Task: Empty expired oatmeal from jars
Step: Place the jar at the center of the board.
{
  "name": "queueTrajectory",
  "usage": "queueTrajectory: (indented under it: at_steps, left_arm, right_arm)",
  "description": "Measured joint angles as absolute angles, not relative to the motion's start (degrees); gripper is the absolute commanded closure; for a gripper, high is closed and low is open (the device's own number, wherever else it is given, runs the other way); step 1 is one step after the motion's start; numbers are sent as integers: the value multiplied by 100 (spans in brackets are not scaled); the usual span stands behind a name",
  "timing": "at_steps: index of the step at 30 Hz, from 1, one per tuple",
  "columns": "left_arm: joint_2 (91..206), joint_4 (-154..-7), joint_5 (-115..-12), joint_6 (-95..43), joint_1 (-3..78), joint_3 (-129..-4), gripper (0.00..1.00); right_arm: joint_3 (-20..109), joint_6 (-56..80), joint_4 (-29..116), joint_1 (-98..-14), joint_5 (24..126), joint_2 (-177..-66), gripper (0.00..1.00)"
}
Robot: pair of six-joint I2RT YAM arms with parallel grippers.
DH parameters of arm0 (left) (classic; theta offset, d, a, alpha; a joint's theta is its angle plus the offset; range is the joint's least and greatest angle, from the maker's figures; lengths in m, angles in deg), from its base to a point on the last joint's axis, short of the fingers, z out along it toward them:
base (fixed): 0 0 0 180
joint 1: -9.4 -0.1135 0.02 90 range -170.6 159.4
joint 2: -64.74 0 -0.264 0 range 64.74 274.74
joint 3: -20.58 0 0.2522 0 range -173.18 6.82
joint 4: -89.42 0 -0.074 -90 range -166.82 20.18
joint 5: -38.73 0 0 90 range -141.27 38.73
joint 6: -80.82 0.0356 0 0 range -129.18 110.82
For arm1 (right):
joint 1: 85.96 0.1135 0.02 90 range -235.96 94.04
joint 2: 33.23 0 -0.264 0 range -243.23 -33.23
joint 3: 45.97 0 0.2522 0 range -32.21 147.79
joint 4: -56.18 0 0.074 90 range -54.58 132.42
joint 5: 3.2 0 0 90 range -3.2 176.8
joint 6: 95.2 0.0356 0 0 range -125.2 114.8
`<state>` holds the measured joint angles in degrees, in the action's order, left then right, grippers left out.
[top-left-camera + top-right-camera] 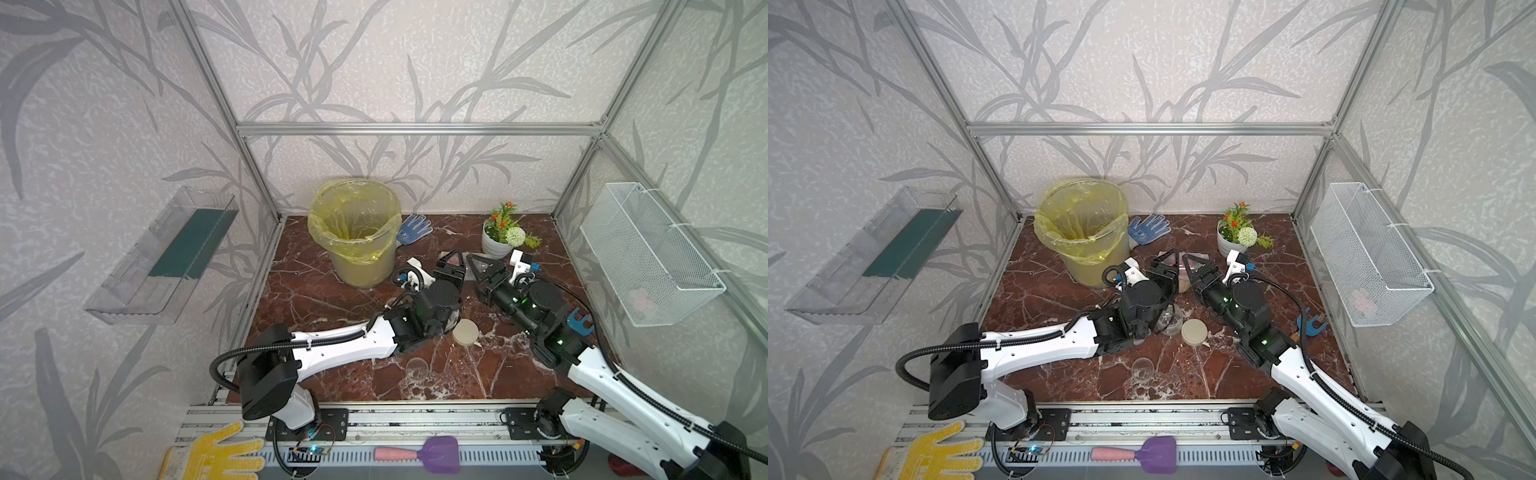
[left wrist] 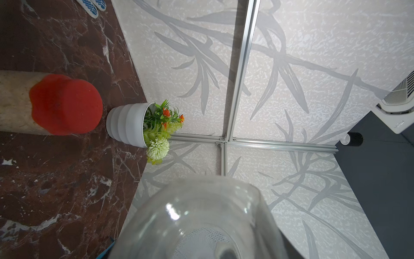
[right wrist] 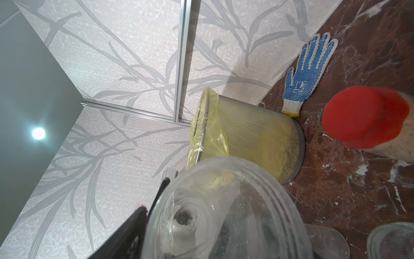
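Leaf-patterned grey wallpaper on an aluminium frame walls in a dark red, white-veined marble counter [image 1: 324, 299]. Over its middle, toward the far edge, the left claw [image 1: 452, 262] and the right claw [image 1: 478, 268] sit almost tip to tip, both rolled onto their sides. A clear round glass jar [image 2: 201, 215] fills the close foreground of the left wrist view, and a similar clear round piece [image 3: 224, 208] fills that of the right wrist view, a black finger [image 3: 125, 235] just beside its rim; one object or two, I cannot tell. The left claw's jaws are partly open, most likely clamped on that glass, while the right claw's do not show plainly, so I cannot tell whether they are open or clamped on the glass. Just past the tips a red-capped clear jar [image 2: 65, 104] stands upright near the middle of the far edge, packed with pale beige oatmeal flakes [image 2: 13, 101]. Under the left arm's wrist sits a squat wide clear jar [image 1: 1172, 319], mouth open, a round beige lid [image 1: 1195, 331] lying just beside it. Nearer the front edge a small clear round item [image 1: 417, 368] rests alone. At the far edge, left of centre, stands a mesh bucket lined with a yellow plastic bag [image 1: 365, 270], a white glove with blue dots [image 1: 413, 228] flat just beside it. A white ribbed pot of artificial flowers [image 1: 494, 247] stands toward the far right corner
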<state>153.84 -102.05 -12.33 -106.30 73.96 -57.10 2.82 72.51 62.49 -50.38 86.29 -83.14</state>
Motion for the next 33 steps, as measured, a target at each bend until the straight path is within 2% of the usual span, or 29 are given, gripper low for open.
queueTrajectory:
  at_steps: [4,6,9,11,19,27,28,29,31,33]
  left_arm:
    - [15389,-10240,-1283,-10689,7396,-5710,95]
    - [15393,-10295,-1314,-10735,7394,-5717,87]
    - [15395,-10299,-1336,-10781,7391,-5721,79]
    - [15395,-10291,-1342,-10805,7389,-5719,74]
    - [15212,-10118,-1406,-10923,7396,-5719,44]
    - [13983,-9272,-1642,-10624,7444,-5286,29]
    - [13865,-9093,-1666,-10547,7444,-5251,23]
    - [13754,-8892,-1648,-10405,7437,-5212,5]
    - [13531,-8485,-1552,-10143,7402,-5137,1]
    - [13334,-8243,-1475,-9911,7363,-5124,1]
  right_arm:
    - [251,7369,6367,-5038,8620,-8345,43]
    - [251,7426,6429,-5038,8624,-8347,52]
    - [251,7428,6439,-5038,8635,-8345,61]
    - [256,7397,6400,-5038,8640,-8334,62]
    - [564,7164,5854,-5021,8692,-8235,69]
    - [975,6556,5688,-4693,8104,-8272,74]
    - [997,6438,5677,-4665,8071,-8294,74]
    - [1014,6261,5666,-4643,8098,-8327,75]
    - [1016,5959,5473,-4695,8283,-8371,77]
    - [1014,5745,5296,-4732,8463,-8478,77]
